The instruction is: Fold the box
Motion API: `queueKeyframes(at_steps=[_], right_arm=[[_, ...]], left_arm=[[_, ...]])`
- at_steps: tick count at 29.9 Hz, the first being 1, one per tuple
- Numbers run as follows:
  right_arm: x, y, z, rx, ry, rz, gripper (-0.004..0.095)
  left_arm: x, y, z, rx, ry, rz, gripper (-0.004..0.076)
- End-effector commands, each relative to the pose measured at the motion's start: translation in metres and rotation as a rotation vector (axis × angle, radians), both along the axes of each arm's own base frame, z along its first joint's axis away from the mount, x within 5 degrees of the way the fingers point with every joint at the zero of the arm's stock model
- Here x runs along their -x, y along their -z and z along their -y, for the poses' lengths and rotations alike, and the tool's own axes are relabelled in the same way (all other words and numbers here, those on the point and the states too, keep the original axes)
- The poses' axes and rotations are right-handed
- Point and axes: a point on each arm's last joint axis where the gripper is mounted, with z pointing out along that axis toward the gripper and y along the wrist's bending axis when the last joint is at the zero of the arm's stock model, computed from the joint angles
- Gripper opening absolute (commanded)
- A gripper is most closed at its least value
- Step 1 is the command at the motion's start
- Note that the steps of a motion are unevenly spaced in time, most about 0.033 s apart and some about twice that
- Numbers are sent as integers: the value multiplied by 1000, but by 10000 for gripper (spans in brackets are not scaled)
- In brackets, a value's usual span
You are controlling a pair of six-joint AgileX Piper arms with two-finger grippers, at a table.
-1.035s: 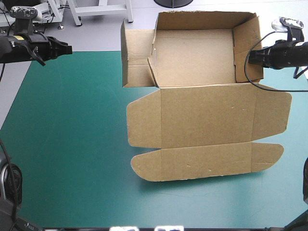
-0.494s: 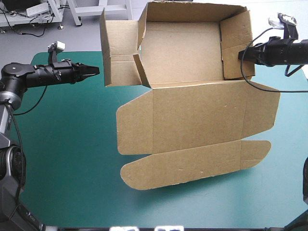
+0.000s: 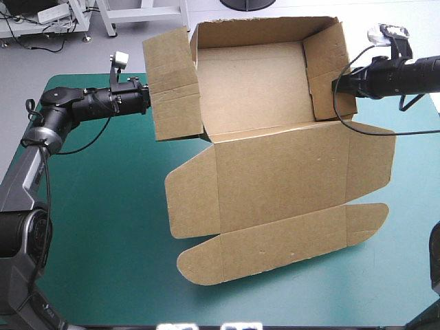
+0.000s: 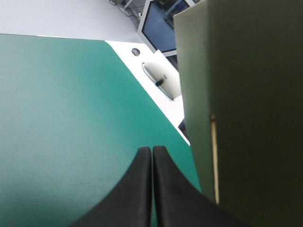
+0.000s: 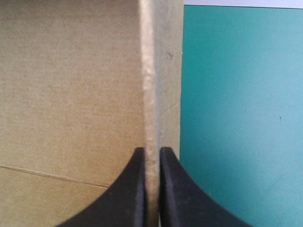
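On teal-green bench (image 3: 96, 220): brown box (image 3: 275, 185), half formed, skewed a little. Tray (image 3: 251, 82) at far edge with walls up, lid (image 3: 282, 175) flat toward near edge, so long axis far-to-near. Left flap (image 3: 172, 86) swung out and standing, not tucked. Right hand (image 3: 338, 84) clamped on right wall (image 3: 323, 72), board edge pinched between black fingers (image 5: 135, 189). Left hand (image 3: 143, 103) closed to a point, empty, tip just beside flap's outer face; touching or just clear, cannot tell. Key relation: flap inboard of left hand, tray beyond it, right hand well apart on opposite side, so left clearly nearer. Judged next: sweep flap inward toward tray with left, right as anchor. Risk, as a guess: whole box sliding or pivoting about right grip instead of flap hinging on its crease.
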Motion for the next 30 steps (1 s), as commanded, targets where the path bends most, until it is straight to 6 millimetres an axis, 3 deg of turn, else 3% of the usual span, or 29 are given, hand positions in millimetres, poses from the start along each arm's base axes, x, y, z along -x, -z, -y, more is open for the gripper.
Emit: queueKeyframes(at_steps=[1,8,19,30], right_arm=[[13,-29,-4,-45,27,96,-21],[12,-27,-2,-28,46,92,-21],[11,-26,0,-18,61,88,-21],[11,-26,-1,-21,61,85,-21]], left_arm=[[26,-46,11,135,96,87,-6],[40,-62,22,136,131,108,-6],[62,-86,22,145,134,128,-6],[64,-84,22,106,131,102,-6]])
